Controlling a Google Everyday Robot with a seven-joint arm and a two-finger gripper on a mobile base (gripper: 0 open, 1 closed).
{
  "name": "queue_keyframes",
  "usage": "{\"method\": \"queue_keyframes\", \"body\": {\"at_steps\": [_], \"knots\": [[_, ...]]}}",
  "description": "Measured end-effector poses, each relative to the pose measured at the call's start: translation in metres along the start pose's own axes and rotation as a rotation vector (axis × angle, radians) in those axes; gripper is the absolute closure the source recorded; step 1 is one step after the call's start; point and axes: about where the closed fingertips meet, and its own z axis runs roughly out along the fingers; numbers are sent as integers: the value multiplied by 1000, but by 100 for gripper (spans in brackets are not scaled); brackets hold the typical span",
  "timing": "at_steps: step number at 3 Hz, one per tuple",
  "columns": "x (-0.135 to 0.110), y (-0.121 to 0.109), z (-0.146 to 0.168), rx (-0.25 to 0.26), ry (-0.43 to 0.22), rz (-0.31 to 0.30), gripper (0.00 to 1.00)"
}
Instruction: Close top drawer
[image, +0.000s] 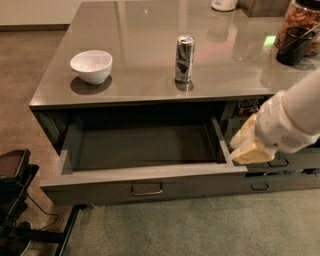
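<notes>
1. The gripper (241, 150), cream-coloured and mounted on a white arm (295, 117), is hanging at the right of the camera view, just beside the right front corner of the top drawer (100, 187). Whether it is touching that corner cannot be told.
2. Whether the claw is spread or pressed together cannot be told.
3. The top drawer is standing pulled out from under the countertop (150, 30), stretching away to the left of the claw. Its long, shallow grey interior is lying exposed.
4. The metal loop handle (146, 189) is sitting centred on the drawer front, well to the left of the claw and slightly below it.
5. The can (184, 58) is standing upright on the countertop, above and to the left of the claw.
6. The white bowl (91, 65) is resting farther left again, well apart from both the claw and the can.
7. The neighbouring drawers (287, 164) are showing directly behind and below the claw.
8. A dark cup (292, 46) is standing on the countertop above the claw, at the far right.
</notes>
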Motion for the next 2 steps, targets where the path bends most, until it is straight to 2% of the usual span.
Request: {"method": "queue_keyframes", "body": {"at_steps": [1,2], "knots": [[2,4,6,-3,0,5,86],[2,4,6,-3,0,4,100]]}}
